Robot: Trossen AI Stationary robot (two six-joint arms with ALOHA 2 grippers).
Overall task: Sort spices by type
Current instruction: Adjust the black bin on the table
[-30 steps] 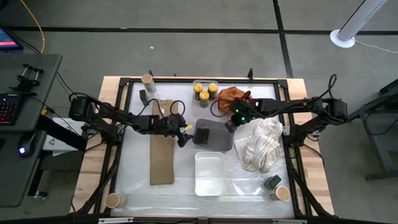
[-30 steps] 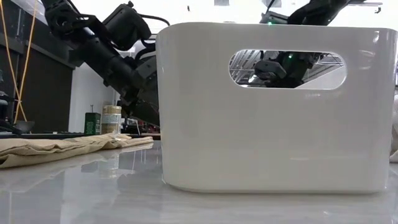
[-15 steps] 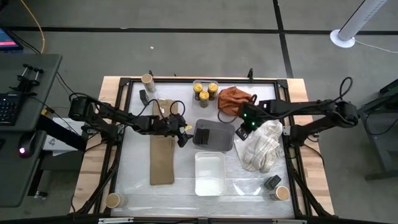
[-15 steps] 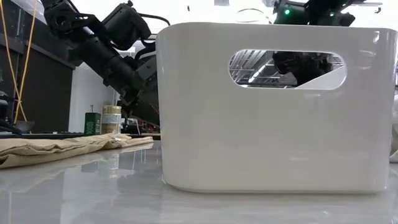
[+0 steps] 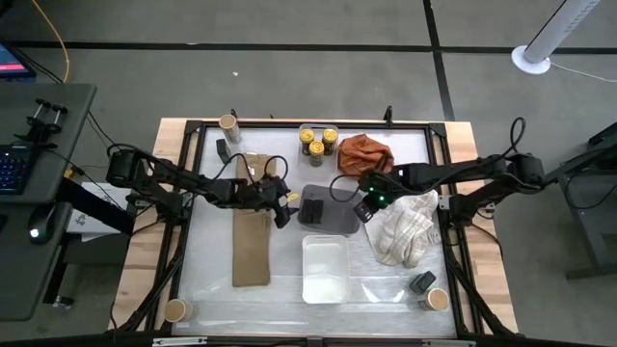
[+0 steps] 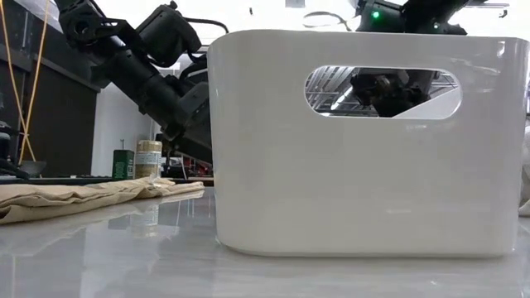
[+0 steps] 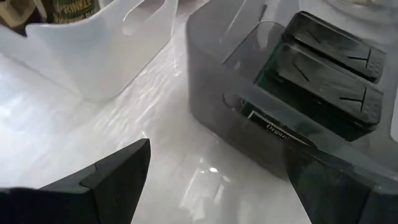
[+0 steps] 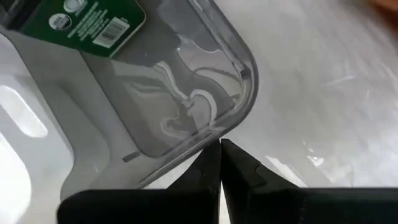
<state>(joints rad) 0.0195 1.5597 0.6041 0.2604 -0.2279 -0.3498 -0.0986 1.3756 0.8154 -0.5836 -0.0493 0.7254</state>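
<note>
**Grippers flank the grey tray**

Your left gripper (image 5: 285,205) hangs wide open just left of the grey tray (image 5: 328,224) mid-table, two dark tins (image 7: 329,62) inside. Your right gripper (image 5: 365,208), pinched shut and empty, sits at its right rim. Yellow-lidded jars (image 5: 316,143) stand by the far edge.

A robotics lab: a black-framed wooden bench (image 5: 169,231) on grey concrete floor (image 5: 318,67), beside a grey desk (image 5: 43,222) holding a keyboard (image 5: 12,169).
</note>
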